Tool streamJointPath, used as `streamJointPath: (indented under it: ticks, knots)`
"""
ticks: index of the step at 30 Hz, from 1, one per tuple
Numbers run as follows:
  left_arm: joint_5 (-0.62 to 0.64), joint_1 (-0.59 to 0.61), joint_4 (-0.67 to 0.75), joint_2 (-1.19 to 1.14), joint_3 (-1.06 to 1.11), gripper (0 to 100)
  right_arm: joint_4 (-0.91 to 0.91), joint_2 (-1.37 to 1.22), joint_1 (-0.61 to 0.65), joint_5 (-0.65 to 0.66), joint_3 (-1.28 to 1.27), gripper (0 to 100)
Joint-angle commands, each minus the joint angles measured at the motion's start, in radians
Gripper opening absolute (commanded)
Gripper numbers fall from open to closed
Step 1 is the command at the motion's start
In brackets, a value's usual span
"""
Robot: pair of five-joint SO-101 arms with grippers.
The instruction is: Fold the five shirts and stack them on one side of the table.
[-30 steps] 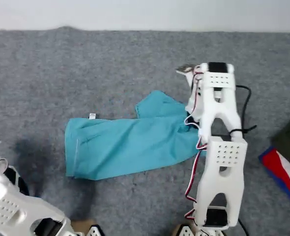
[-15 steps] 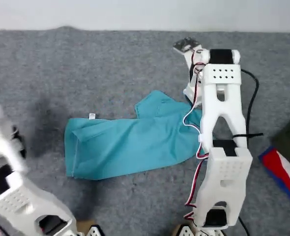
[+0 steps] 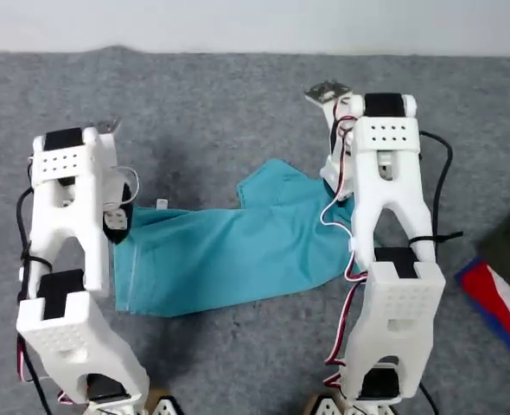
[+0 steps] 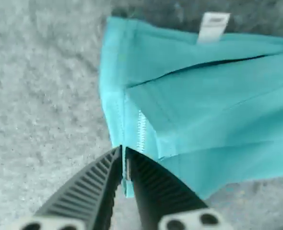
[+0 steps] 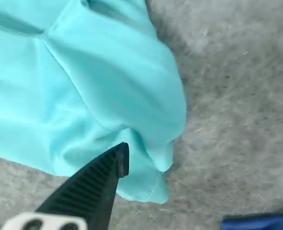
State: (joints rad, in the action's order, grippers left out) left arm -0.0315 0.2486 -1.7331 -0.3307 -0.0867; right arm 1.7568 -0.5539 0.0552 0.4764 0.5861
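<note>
Hovering my left gripper (image 4: 123,152), jaws pressed together, at the hemmed end of the teal shirt (image 3: 229,259) lying spread on the grey table (image 3: 238,104). It is looking light and limp, so I am favouring the stitched hem corner.

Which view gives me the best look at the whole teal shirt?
The high view: the teal shirt is there almost end to end. The left wrist view shows its stitched end and white tag, by the left tool; the right wrist view shows its bunched other end.
</note>
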Motion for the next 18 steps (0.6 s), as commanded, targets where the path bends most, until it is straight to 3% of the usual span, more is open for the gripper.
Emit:
streamJointPath:
  ticks: [1, 5, 9, 12, 16, 18]
  knots:
    - [0.017, -0.055, -0.025, 0.051, -0.044, 10, 0.036, 0.056, 0.007, -0.009, -0.011, 58.2]
    - [0.017, -0.077, -0.009, 0.048, 0.001, 19, 0.033, 0.056, 0.016, -0.009, -0.017, 58.2]
    - [0.015, -0.077, 0.049, 0.02, 0.018, 18, 0.033, 0.056, 0.018, -0.009, -0.017, 58.2]
    - [0.011, -0.077, 0.058, -0.086, 0.015, 14, 0.035, 0.056, 0.018, -0.012, -0.017, 58.2]
    - [0.009, -0.069, 0.038, -0.25, -0.021, 0, 0.036, 0.056, 0.015, -0.012, -0.017, 58.2]
    - [0.009, -0.069, -0.003, -0.316, -0.068, 1, 0.036, 0.054, 0.015, -0.014, -0.017, 58.2]
